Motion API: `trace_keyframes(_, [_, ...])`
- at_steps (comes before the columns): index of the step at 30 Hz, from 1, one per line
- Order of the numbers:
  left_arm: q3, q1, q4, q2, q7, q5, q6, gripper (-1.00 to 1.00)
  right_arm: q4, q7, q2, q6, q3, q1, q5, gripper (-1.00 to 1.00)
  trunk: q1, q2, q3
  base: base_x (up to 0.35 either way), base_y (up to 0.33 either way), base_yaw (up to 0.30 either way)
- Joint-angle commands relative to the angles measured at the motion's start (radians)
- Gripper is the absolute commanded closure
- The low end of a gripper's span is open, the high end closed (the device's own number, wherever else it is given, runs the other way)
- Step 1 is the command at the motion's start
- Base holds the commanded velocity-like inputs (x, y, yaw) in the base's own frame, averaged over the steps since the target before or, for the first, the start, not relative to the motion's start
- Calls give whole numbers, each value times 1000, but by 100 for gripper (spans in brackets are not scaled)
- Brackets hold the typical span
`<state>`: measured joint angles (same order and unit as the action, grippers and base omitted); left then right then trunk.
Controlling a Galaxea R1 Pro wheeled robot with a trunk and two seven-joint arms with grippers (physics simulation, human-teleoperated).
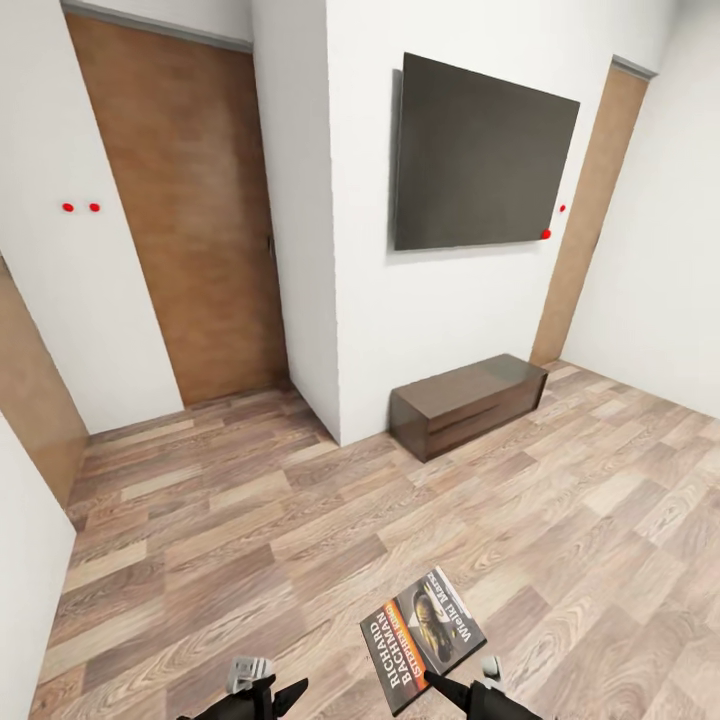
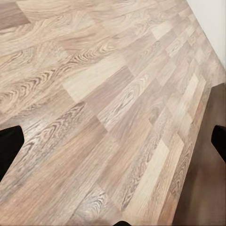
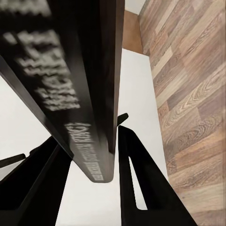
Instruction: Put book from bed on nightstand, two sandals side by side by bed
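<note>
One book (image 1: pixel 422 638) in play, clamped about midway along spine side by right claw (image 1: pixel 437 683), held above floor (image 1: pixel 300 520), cover up, "RICHARD BACHMAN" readable. Thin paperback, likely light, limp, prone to sag or swing from an edge pinch; smooth cover probably slippery between narrow fingers. Hold is already along spine side, not at a corner. Right wrist view: book (image 3: pixel 80 84) edge-on between dark fingers (image 3: pixel 141 188), lettering blurred, fingers pressed against both faces. Left claw (image 1: pixel 262 690) low beside book, empty; in left wrist view fingertips (image 2: pixel 9 146) seen at frame edges, well apart, nothing but floor between.

Far from book: low dark cabinet (image 1: pixel 468 402) against wall, black screen (image 1: pixel 482 155) above it, wooden door (image 1: pixel 190 210) further along. Both arms cut off at frame bottom. White surface behind book in right wrist view unclear, bed or wall, cannot tell. Small red dots on walls, purpose unknown.
</note>
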<state>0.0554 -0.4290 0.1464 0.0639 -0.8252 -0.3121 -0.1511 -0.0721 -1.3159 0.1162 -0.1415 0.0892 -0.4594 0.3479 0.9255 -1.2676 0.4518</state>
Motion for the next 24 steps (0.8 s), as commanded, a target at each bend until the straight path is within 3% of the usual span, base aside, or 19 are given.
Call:
trace_keyframes(1, [6,-1,-1,1,-2,-5,-5,-100,0,-3,0,-10,12,-1,-4,100,0,-1,1,0,0,-285])
trace_keyframes(24, [7,-1,-1,1,-2,-5,-5,-100,0,-3,0,-10,12,-1,-4,100,0,-1,1,0,0,-285])
